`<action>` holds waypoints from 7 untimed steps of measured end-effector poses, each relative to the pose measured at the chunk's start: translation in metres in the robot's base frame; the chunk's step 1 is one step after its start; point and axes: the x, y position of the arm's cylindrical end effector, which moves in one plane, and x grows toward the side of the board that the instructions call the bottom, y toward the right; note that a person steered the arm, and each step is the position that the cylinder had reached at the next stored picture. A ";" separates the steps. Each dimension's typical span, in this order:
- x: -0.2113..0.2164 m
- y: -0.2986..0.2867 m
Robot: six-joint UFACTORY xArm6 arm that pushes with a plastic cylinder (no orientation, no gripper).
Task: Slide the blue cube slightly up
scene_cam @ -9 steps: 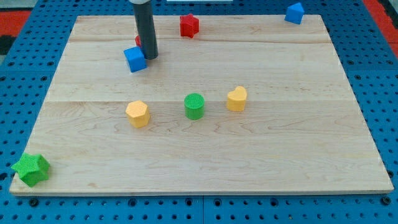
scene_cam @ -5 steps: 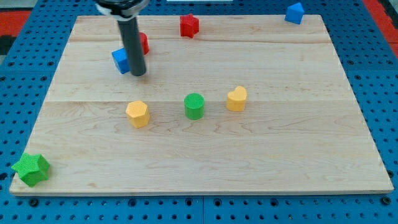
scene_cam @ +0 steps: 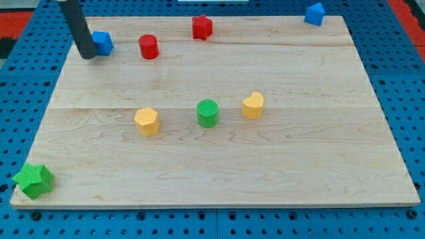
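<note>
The blue cube [scene_cam: 102, 42] sits near the upper left of the wooden board [scene_cam: 219, 159]. My tip [scene_cam: 87, 56] rests on the board just left of and slightly below the blue cube, touching or nearly touching its left side. The dark rod rises from the tip toward the view's top left and partly hides the cube's left edge. A red cylinder [scene_cam: 149, 46] stands to the right of the cube, apart from it.
A red star-like block [scene_cam: 202, 27] sits at the top middle. A blue pointed block [scene_cam: 315, 13] sits at the top right corner. A yellow hexagon [scene_cam: 147, 121], green cylinder [scene_cam: 208, 113] and yellow heart [scene_cam: 253, 105] line the middle. A green star [scene_cam: 33, 180] lies at the bottom left corner.
My tip has swept left and up across the board. The blue cube has moved left and up with it, away from the red cylinder, which is now uncovered.
</note>
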 end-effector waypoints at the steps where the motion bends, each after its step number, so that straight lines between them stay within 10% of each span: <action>1: 0.000 0.006; 7: -0.074 0.063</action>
